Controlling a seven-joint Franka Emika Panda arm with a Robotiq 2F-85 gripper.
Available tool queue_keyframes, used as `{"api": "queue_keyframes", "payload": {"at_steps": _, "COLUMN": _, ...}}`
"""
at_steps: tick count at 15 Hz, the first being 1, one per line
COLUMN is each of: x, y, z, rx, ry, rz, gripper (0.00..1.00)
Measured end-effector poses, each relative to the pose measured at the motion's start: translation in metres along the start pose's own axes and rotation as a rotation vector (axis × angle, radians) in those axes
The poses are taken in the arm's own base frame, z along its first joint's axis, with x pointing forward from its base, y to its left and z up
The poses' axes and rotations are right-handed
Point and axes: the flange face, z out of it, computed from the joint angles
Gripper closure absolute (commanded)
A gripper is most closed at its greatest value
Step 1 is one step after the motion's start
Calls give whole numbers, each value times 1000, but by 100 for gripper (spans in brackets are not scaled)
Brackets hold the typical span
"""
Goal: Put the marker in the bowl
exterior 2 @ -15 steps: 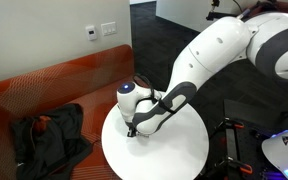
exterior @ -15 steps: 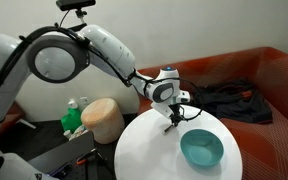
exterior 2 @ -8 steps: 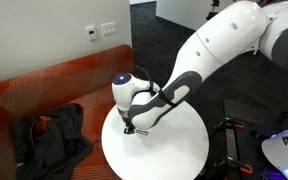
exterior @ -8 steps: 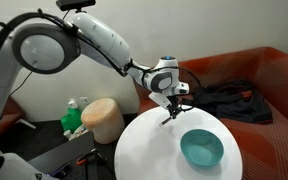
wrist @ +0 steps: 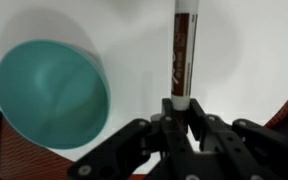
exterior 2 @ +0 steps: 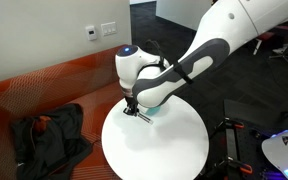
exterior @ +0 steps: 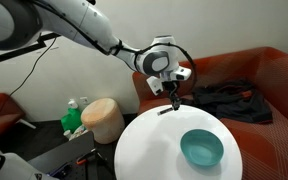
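My gripper [wrist: 181, 108] is shut on the lighter end of the dark marker [wrist: 183, 50], which sticks out from the jaws over the white round table [exterior: 149, 150]. In both exterior views the gripper [exterior: 175, 100] [exterior 2: 131, 108] hangs a little above the table's far part, with the marker [exterior 2: 140, 115] off the surface. The teal-blue bowl [exterior: 202, 148] stands empty on the table, to the side of the gripper and apart from it. It also shows in the wrist view [wrist: 49, 95]. In an exterior view the arm hides most of the bowl.
A tan cylindrical stool [exterior: 104, 118] and a green object [exterior: 74, 118] stand beside the table. A red couch [exterior 2: 54, 85] runs behind it with dark clothing [exterior: 229, 100] [exterior 2: 44, 135] heaped on it. The table's edge [exterior 2: 164, 160] is near.
The gripper has risen from the table surface with the marker in it, and the arm has swung upward. The bowl has not moved.
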Motion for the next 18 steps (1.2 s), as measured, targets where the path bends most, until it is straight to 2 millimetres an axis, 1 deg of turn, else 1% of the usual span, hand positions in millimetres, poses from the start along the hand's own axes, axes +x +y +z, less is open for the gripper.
{"api": "queue_keyframes", "payload": {"at_steps": 1, "x": -1, "y": 10, "z": -7, "rx": -9, "ry": 2, "rz": 49, "gripper": 95}}
{"api": "queue_keyframes", "payload": {"at_steps": 2, "x": -1, "y": 20, "z": -13, "rx": -16, "ry": 5, "rz": 93, "gripper": 81}}
{"api": "queue_keyframes", "payload": {"at_steps": 4, "x": -3, "y": 35, "z": -21, "rx": -24, "ry": 9, "rz": 137, "gripper": 81}}
{"api": "queue_keyframes", "payload": {"at_steps": 5, "x": -4, "y": 39, "z": -23, "rx": -26, "ry": 9, "rz": 143, "gripper": 81}}
{"api": "queue_keyframes", "payload": {"at_steps": 6, "x": -5, "y": 40, "z": -23, "rx": -26, "ry": 8, "rz": 145, "gripper": 95}}
{"api": "queue_keyframes", "payload": {"at_steps": 8, "x": -6, "y": 39, "z": -22, "rx": -27, "ry": 6, "rz": 144, "gripper": 95}}
{"api": "queue_keyframes", "payload": {"at_steps": 11, "x": 2, "y": 48, "z": -17, "rx": -33, "ry": 31, "rz": 255, "gripper": 95}}
{"api": "queue_keyframes", "payload": {"at_steps": 15, "x": 23, "y": 73, "z": -3, "rx": -36, "ry": 100, "rz": 442, "gripper": 95}}
{"api": "queue_keyframes", "payload": {"at_steps": 18, "x": 32, "y": 91, "z": 6, "rx": -52, "ry": 119, "rz": 544, "gripper": 95}}
